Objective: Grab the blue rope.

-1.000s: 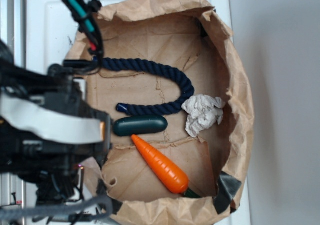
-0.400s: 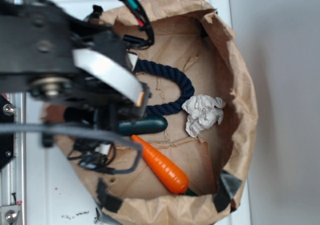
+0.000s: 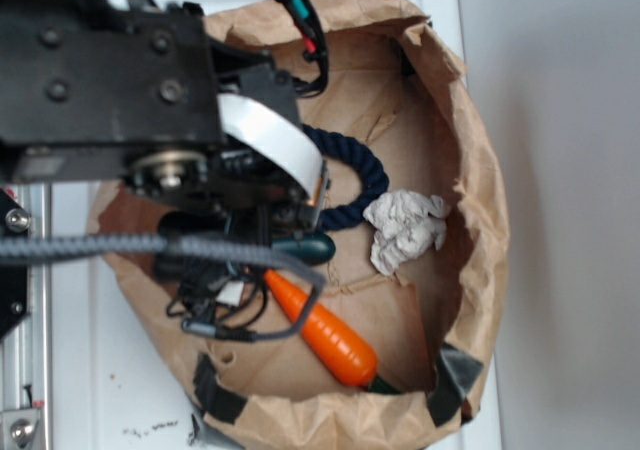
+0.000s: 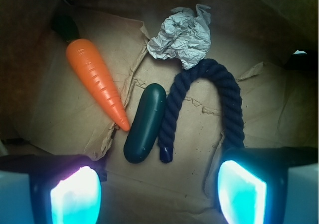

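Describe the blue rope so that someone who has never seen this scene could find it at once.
Look inside the brown paper bag. On its floor the blue rope lies bent in a U, its bend touching the crumpled white paper. It is thick, twisted and navy; the dark green capsule beside it is smooth, and the carrot is orange.
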Available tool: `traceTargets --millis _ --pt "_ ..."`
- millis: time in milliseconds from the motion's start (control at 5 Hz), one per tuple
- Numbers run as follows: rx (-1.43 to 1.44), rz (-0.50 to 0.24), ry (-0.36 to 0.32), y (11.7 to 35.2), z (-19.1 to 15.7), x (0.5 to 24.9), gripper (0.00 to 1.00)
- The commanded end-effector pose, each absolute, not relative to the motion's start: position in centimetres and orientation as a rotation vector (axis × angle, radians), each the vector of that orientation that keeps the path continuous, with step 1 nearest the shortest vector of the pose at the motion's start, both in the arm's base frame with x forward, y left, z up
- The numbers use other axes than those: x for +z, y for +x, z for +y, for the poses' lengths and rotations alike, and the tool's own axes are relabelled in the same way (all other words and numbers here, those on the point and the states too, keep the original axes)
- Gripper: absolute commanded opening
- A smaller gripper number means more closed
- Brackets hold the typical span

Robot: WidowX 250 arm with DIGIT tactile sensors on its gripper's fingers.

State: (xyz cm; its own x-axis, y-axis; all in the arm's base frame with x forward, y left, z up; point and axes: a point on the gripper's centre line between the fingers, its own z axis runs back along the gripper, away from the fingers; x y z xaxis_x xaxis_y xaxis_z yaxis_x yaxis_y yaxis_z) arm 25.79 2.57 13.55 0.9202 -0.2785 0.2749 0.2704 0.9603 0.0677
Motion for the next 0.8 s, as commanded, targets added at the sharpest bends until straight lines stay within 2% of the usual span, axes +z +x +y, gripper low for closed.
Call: traceTargets --millis 0,200,400,600 --pt "-0.261 -0.339 0.051 26.6 2.8 15.6 1.00" --pt "-0.332 -0.298 0.015 27.8 4.9 15.1 1.00" --pt "-0.342 -0.391 0.028 28.7 7.6 15.9 1.00" --pt "-0.346 -0.394 -0.016 29.0 9.6 16.8 1.00"
